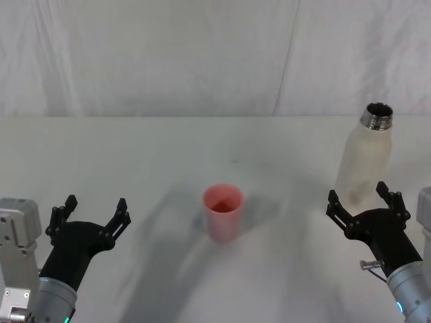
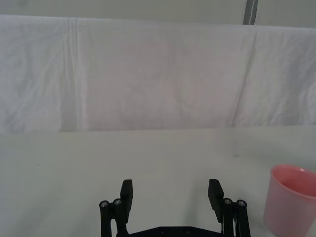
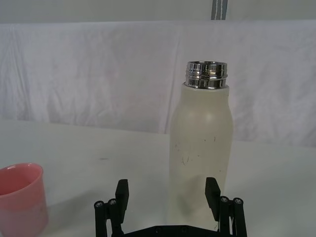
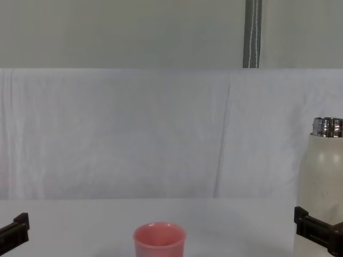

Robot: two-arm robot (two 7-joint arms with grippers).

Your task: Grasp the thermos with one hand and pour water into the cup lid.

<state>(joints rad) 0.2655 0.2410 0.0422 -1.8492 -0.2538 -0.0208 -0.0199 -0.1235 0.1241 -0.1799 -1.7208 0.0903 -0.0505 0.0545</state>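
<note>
Right gripper [image 1: 362,200]: fingers apart, just before the thermos [image 1: 364,161] near the table's [image 1: 168,148] right edge.
Left gripper [image 1: 93,210]: fingers apart, idle.
Risk: an off-centre grip could tip the uncapped thermos before reaching the cup lid [image 1: 223,212].

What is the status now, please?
Left gripper open, idle near left. Right gripper open, just short of thermos, not gripping. Cup lid upright at centre. Path clear.

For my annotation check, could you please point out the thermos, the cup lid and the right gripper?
thermos [image 1: 363,161]: head view, cream body.
cup lid [image 1: 223,214]: head view, pink wall.
right gripper [image 1: 360,196]: head view, between open fingertips.
</note>
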